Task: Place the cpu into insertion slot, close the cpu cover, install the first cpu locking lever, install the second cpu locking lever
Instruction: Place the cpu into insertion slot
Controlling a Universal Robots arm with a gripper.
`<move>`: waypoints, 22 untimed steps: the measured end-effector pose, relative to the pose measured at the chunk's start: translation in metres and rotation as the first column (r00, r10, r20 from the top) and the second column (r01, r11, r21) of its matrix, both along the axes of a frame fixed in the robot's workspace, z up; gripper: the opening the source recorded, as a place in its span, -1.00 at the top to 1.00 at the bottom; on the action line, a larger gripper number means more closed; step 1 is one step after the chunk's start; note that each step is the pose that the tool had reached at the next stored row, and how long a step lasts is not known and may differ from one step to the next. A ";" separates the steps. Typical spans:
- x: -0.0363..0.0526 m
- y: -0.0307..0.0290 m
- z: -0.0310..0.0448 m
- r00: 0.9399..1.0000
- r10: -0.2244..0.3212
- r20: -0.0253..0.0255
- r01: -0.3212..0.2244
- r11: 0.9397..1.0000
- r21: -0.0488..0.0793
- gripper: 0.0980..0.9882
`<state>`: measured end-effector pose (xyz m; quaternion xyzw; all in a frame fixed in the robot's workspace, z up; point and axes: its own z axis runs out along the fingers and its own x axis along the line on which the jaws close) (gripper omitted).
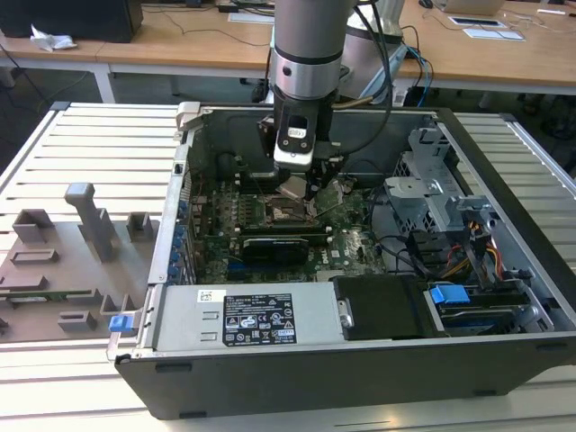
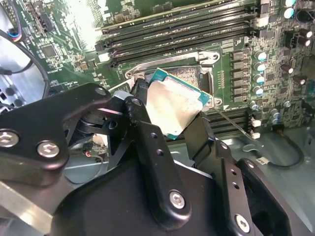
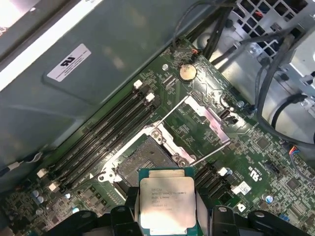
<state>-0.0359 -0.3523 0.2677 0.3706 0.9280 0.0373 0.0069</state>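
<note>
My gripper (image 2: 172, 118) is shut on the cpu (image 2: 173, 105), a flat square chip with a silver top, clamped edge to edge between two black fingers (image 2: 143, 115). The chip is tilted and hangs just above the insertion slot (image 3: 143, 156), a dark square socket on the green motherboard (image 3: 246, 162). In the first wrist view the cpu (image 3: 167, 200) overlaps the socket's near edge. The cpu cover (image 3: 205, 117), a silver frame plate, is flipped open beside the socket, with thin lever rods lying alongside it. In the exterior view the gripper (image 1: 295, 189) reaches down into the open computer case.
Memory slots (image 3: 103, 135) run alongside the socket. A grey power supply box (image 1: 261, 319) with a white label sits at the case front. A drive cage (image 1: 432, 193) and cable bundles stand at the exterior view's right, a grey fixture tray (image 1: 72, 261) at its left.
</note>
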 end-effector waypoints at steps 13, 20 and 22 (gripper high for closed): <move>0.0000 0.0000 -0.0001 0.986 -0.169 0.000 0.169 0.986 -0.005 0.00; 0.0000 0.0000 -0.0001 0.969 -0.247 0.001 0.247 0.969 -0.009 0.00; 0.0000 0.0000 -0.0001 0.966 -0.260 0.001 0.260 0.966 -0.010 0.00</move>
